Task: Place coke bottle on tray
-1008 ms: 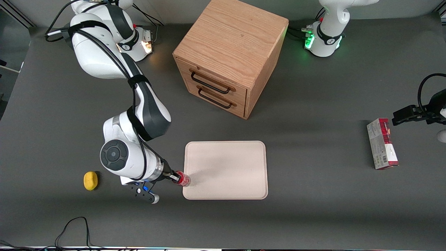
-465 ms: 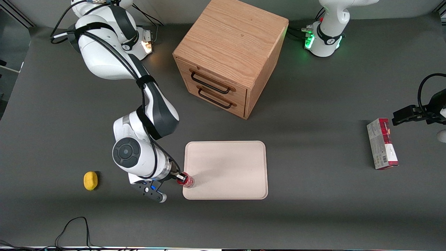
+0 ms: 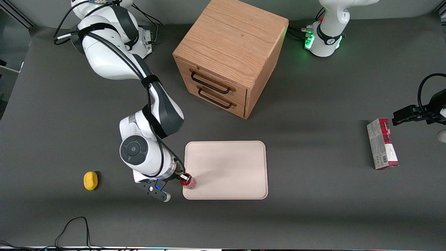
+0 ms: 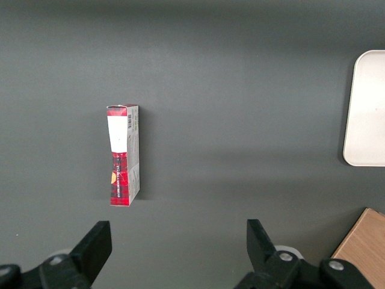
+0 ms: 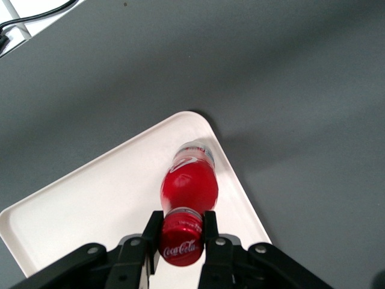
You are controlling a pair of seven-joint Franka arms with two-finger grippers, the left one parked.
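My right gripper point(image 3: 184, 179) is shut on the red cap of the coke bottle point(image 3: 189, 182), a small slim red bottle with a white script logo. In the right wrist view the two fingers point(image 5: 152, 232) clamp the cap and the bottle point(image 5: 189, 183) hangs upright below them over the tray point(image 5: 96, 205), close to one rounded corner. The tray point(image 3: 230, 167) is a flat cream-white rectangle with a low rim, lying in front of the wooden drawer cabinet. I cannot tell whether the bottle's clear base touches the tray.
A wooden cabinet point(image 3: 230, 55) with two drawers stands farther from the front camera than the tray. A yellow lemon point(image 3: 90, 180) lies toward the working arm's end. A red-and-grey carton box point(image 3: 382, 143) lies toward the parked arm's end, also in the left wrist view point(image 4: 123, 154).
My right gripper has carried the coke bottle sideways from just outside the tray's rim to over the tray's near corner. The arm has swung along with it.
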